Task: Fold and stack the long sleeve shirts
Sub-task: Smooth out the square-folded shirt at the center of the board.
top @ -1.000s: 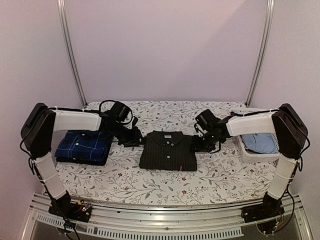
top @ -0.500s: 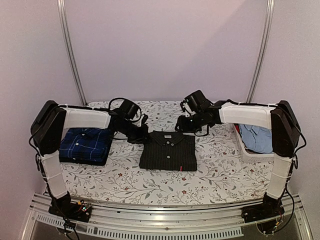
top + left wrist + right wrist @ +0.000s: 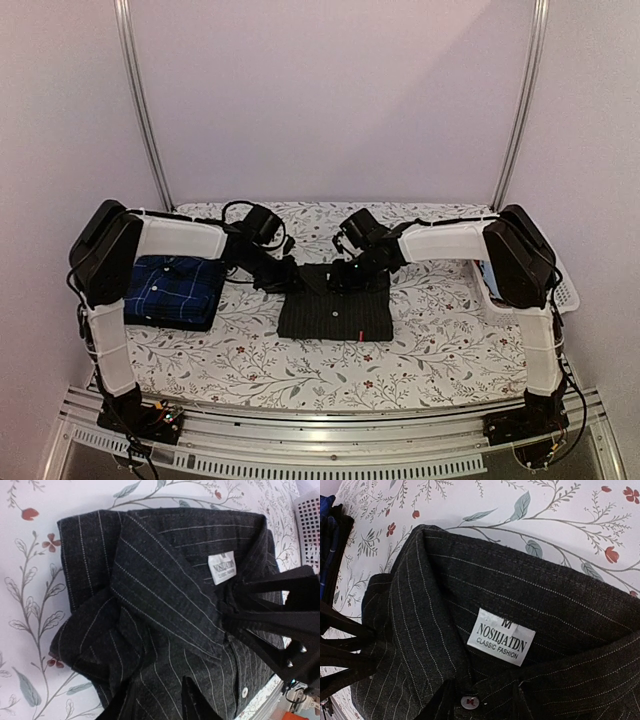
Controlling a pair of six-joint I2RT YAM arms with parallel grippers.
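Observation:
The black pinstriped long sleeve shirt (image 3: pixel 335 310) lies folded at the table's middle, collar to the back, its white label (image 3: pixel 501 636) showing. The navy checked shirt (image 3: pixel 178 290) lies folded at the left. My left gripper (image 3: pixel 283 276) sits over the black shirt's left shoulder; in the left wrist view its fingers (image 3: pixel 192 700) stand apart above rumpled cloth, gripper (image 3: pixel 155 706) open. My right gripper (image 3: pixel 352 270) hovers at the collar, its jaws apart on either side of the top button (image 3: pixel 468 701), gripper (image 3: pixel 482 707) open. Each gripper shows in the other's wrist view.
A white basket (image 3: pixel 566 294) stands at the right edge, mostly behind the right arm, and shows again as the basket (image 3: pixel 310 522) in the left wrist view. The floral tablecloth (image 3: pixel 430 340) covers the table. Metal posts rise at both back corners.
The right gripper swung left from the shirt's right side, round the back, to the collar. The left gripper edged right onto the left shoulder. The shirt's top edge now looks rumpled.

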